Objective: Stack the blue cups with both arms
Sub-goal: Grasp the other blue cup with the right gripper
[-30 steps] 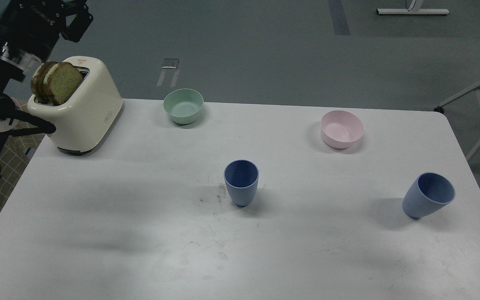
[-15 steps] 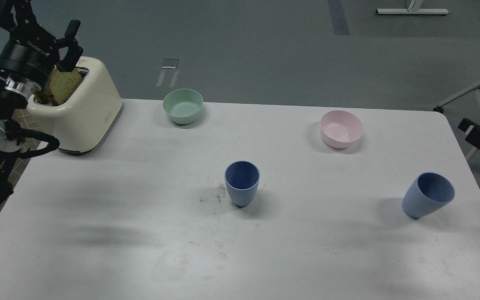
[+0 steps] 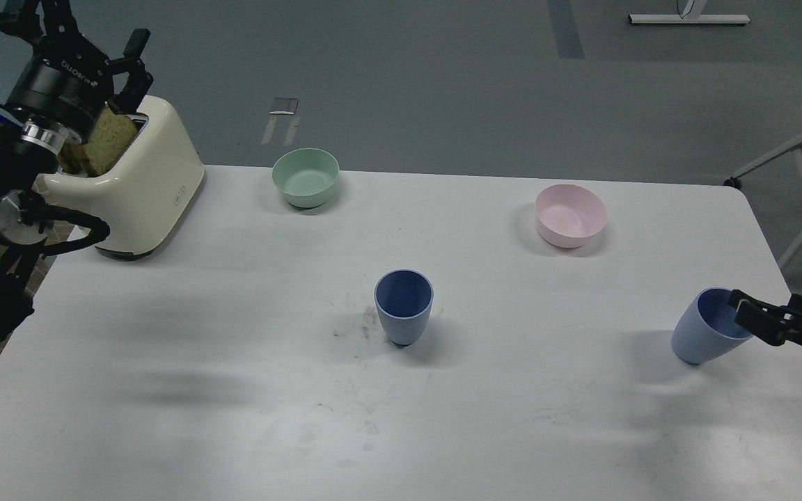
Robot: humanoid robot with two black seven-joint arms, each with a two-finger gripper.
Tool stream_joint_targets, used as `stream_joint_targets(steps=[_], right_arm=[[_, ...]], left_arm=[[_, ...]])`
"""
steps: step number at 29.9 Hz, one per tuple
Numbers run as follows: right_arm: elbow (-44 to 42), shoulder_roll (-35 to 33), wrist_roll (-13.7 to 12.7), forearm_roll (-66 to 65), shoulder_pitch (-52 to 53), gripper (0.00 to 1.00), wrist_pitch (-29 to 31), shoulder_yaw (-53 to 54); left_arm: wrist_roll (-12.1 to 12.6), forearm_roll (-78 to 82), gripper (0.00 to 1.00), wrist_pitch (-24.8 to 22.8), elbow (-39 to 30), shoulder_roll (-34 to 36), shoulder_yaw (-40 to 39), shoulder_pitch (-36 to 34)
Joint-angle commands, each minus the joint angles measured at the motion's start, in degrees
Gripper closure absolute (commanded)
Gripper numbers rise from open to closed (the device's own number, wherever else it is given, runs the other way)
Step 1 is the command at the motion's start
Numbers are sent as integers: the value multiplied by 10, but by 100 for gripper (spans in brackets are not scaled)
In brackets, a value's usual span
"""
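Barely begun: right gripper (image 3: 741, 308) sits at the near blue cup (image 3: 704, 337) rim, its opening impossible to judge. Second blue cup (image 3: 403, 306) stands well left of it, unstacked. Left gripper (image 3: 98, 42), fingers spread, hovers far off, empty.

Blue cups (image 3: 404, 306) (image 3: 707, 336): periwinkle, darker inside. Bowl (image 3: 305, 177), 11 o'clock: pale green. Bowl (image 3: 571, 215), 1 o'clock: pale pink. Toaster (image 3: 138, 184): cream. Table (image 3: 234, 362): white, scuffed grey. Arms (image 3: 60, 76): black.
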Motion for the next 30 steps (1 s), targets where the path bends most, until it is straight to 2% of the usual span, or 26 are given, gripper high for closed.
stream_joint_targets(steps=[1, 3, 5, 6, 9, 11, 15, 30], right_arm=[[-3, 8, -13, -2, 2, 30, 0, -2], [-3, 11, -14, -2, 2, 39, 0, -3], [-3, 12, -14, -2, 2, 58, 0, -3], [-2, 13, -14, -2, 2, 63, 0, -2], [-2, 15, -14, -2, 3, 71, 0, -2], [1, 9, -21, -4, 3, 79, 0, -3], [1, 8, -32, -3, 4, 87, 0, -3], [-1, 14, -31, 1, 7, 87, 0, -24]], left_arm=[[2, 1, 3, 2, 0, -8, 1, 0], [11, 2, 3, 14, 0, -11, 0, -1], [25, 3, 3, 39, 0, -13, 0, -1], [28, 3, 3, 40, 0, -13, 0, -1], [31, 3, 3, 40, 0, -15, 0, -2], [31, 3, 3, 38, 0, -16, 0, -5], [31, 4, 3, 38, -2, -15, 0, -6], [31, 4, 3, 33, -5, -15, 0, -10]])
